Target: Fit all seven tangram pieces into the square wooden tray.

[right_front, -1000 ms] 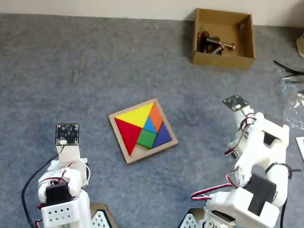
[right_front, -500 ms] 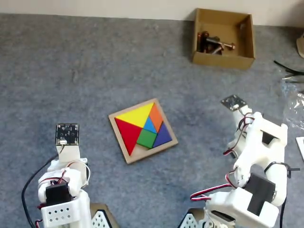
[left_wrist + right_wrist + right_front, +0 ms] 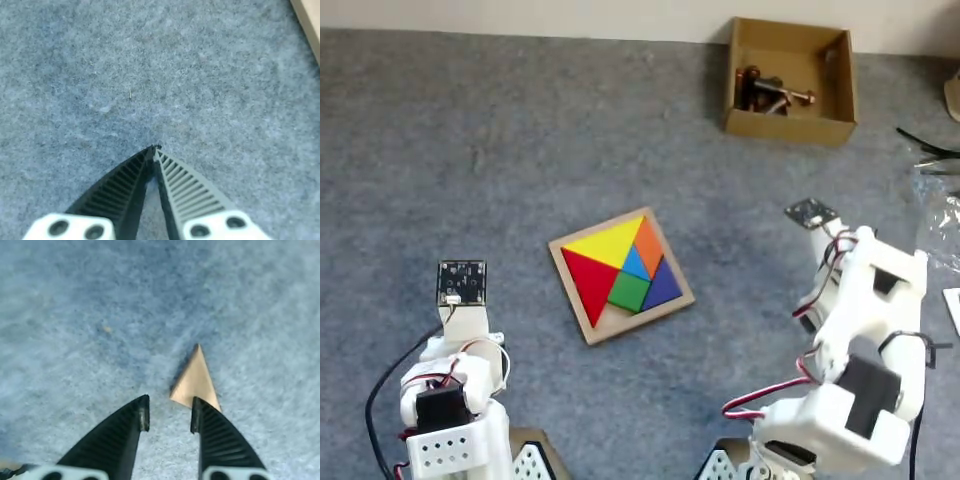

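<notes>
The square wooden tray [image 3: 605, 322] lies mid-table on grey carpet. In it sit a yellow triangle [image 3: 603, 243], a red triangle [image 3: 588, 282], an orange piece [image 3: 648, 245], a light blue piece [image 3: 635, 264], a green square [image 3: 629, 291] and a dark blue piece [image 3: 663, 285]; bare wood shows along its near edge. A tan triangle [image 3: 196, 377] lies flat on the carpet just past my right gripper [image 3: 170, 399], which is open with one fingertip beside it. My left gripper [image 3: 154, 148] is shut over bare carpet, with the tray's edge [image 3: 307, 20] off to one side.
A cardboard box [image 3: 785, 125] holding small metal parts stands at the back right. Cables and clear plastic [image 3: 935, 165] lie at the right edge. The left arm [image 3: 455, 400] is near the front left, the right arm [image 3: 865, 300] at the front right.
The right arm has shifted slightly, its wrist end edging toward the back of the table. The left arm and the tray have not moved.
</notes>
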Controlling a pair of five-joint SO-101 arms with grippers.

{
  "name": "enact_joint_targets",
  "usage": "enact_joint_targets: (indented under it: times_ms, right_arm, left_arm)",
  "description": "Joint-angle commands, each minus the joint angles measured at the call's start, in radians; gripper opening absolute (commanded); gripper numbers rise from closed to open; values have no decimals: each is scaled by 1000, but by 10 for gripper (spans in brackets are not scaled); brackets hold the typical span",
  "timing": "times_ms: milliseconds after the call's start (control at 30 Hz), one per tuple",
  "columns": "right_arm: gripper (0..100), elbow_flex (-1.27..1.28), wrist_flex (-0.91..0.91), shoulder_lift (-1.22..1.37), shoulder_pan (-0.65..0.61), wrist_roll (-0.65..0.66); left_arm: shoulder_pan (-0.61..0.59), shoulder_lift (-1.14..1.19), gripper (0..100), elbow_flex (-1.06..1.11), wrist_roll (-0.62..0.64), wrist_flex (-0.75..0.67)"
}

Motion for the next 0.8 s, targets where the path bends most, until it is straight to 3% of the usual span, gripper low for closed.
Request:
enact_joint_targets:
  times_ms: [0,533,767]
  right_arm:
    - [132,-47,21,-1,-33,2]
    - [132,104,-237,-1,-36,3]
    - [132,64,-59,-12,-41,2]
  left_arm:
    - [-13,-5,5,19,9,5]
    - [-13,-5,5,19,9,5]
    - [-13,-5,5,19,9,5]
